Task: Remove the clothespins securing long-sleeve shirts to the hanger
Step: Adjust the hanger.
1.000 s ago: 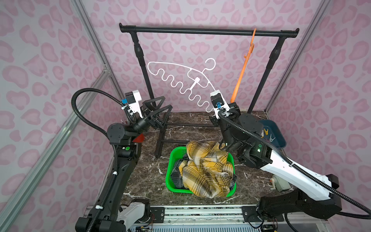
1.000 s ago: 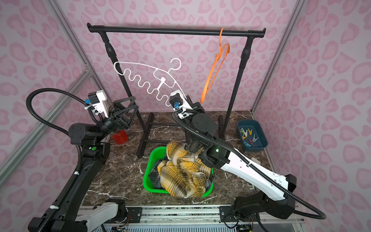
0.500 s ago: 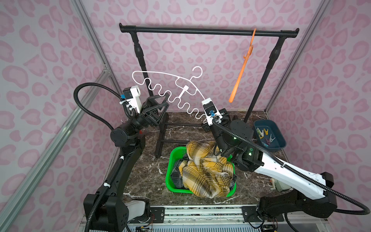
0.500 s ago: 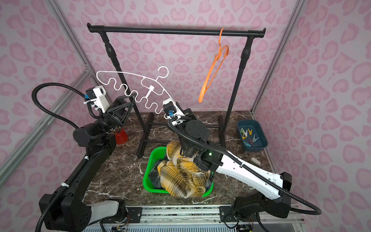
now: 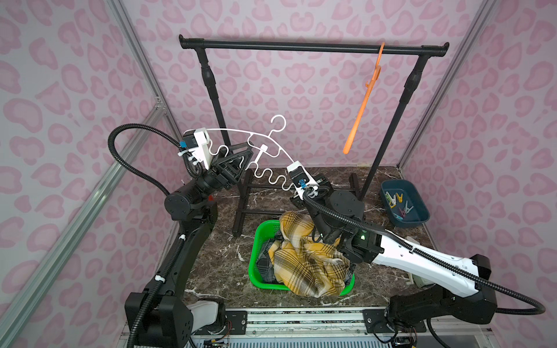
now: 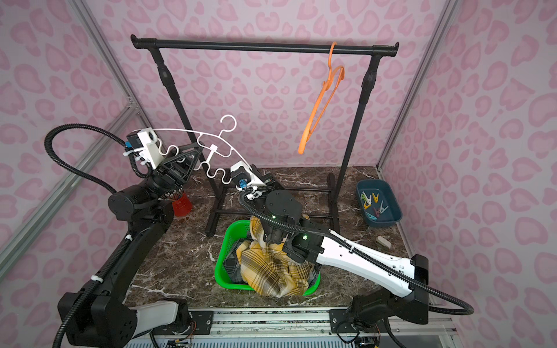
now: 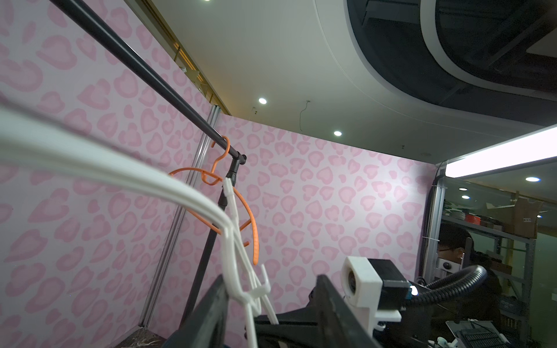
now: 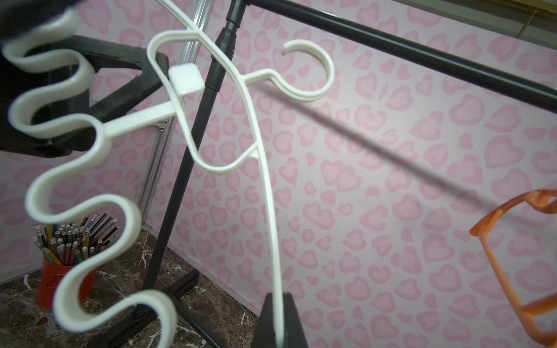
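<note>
While the right gripper is clamped on the thin end of the white hanger, the hanger is held in the air below the black rail, its hook free of the rail. At the hanger's other end, the left gripper is set over the wavy lower bar, one finger on each side. In the left wrist view, a gap is seen beside the bar, so it cannot be told whether it is pinched.

One rack upright is passed just behind the hanger's middle. An orange hanger is hung from the rail well beyond the right gripper, on its right, with open air between the two hangers. A red pencil cup is stood on the bench below the left gripper.

The clothespins are gathered in a blue tray, low and well apart on the right gripper's right. The long-sleeve shirts are heaped in a green basket below the right gripper, toward the robot. The yellow one is on top and spills over the rim, and the dark one is under it.

The left arm is raised steeply from its base, bent at the elbow, with the wrist lifted. The right arm is stretched low over the basket, and its wrist is turned upward.
</note>
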Controlling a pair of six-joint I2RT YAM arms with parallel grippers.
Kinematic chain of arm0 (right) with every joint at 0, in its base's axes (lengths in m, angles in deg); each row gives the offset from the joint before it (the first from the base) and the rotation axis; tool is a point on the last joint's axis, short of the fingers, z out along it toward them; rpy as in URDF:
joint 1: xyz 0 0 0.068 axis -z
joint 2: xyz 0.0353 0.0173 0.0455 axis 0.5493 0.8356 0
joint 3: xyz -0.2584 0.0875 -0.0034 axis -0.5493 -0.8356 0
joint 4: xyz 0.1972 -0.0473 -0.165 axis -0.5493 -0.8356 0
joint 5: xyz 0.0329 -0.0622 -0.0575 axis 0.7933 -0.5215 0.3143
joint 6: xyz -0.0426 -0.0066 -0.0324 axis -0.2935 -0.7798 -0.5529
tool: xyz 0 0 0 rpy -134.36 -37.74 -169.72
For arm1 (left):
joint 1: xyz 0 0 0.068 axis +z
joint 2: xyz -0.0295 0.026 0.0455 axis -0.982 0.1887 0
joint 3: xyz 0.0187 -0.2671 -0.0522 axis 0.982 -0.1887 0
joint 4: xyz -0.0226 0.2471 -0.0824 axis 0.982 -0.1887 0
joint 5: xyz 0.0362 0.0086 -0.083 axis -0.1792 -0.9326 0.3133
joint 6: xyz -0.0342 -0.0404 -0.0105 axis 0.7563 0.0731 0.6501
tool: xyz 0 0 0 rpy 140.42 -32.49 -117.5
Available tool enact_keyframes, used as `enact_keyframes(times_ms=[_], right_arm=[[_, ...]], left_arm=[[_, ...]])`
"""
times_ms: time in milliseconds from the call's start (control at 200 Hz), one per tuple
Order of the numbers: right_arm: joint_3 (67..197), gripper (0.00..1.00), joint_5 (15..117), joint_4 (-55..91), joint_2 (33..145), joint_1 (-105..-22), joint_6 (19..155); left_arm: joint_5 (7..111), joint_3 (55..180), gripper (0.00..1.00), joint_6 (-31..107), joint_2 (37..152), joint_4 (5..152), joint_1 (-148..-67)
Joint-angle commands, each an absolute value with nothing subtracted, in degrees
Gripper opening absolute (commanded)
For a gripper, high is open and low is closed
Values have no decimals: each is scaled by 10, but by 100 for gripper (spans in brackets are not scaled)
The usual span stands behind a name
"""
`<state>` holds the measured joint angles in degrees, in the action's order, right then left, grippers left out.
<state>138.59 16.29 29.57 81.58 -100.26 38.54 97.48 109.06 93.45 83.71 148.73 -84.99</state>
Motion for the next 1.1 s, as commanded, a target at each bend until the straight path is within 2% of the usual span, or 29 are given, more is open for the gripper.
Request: enact_keyframes(times_ms=[0, 215, 335, 425, 555, 600, 780, 815, 1095], right_arm=[[1382, 0, 195, 294, 809, -1005, 403], [1376, 0, 264, 245, 774, -1000, 456], [1369, 2, 342, 200, 739, -980, 514], [1371, 13, 425, 155, 717, -951, 562], [1363, 45, 515, 119, 689, -906, 616], [1359, 52, 539, 111, 678, -891, 634], [1316, 65, 639, 125, 625, -846, 701], [1299, 70, 671, 142, 615, -837, 723], [1136, 71, 804, 416, 566, -765, 912]], left_arm=[[985, 1100, 4, 939, 835, 1514, -851], [986, 1100, 4, 963, 836, 1555, -850], [987, 1114, 4, 1017, 856, 1625, -849], [984, 1129, 4, 1059, 876, 1669, -848], [980, 1133, 4, 1058, 883, 1669, -847], [984, 1139, 4, 1060, 883, 1669, -848], [982, 1145, 4, 1053, 879, 1656, -847], [980, 1146, 4, 1056, 879, 1660, -846], [965, 1148, 4, 1060, 874, 1669, -847]])
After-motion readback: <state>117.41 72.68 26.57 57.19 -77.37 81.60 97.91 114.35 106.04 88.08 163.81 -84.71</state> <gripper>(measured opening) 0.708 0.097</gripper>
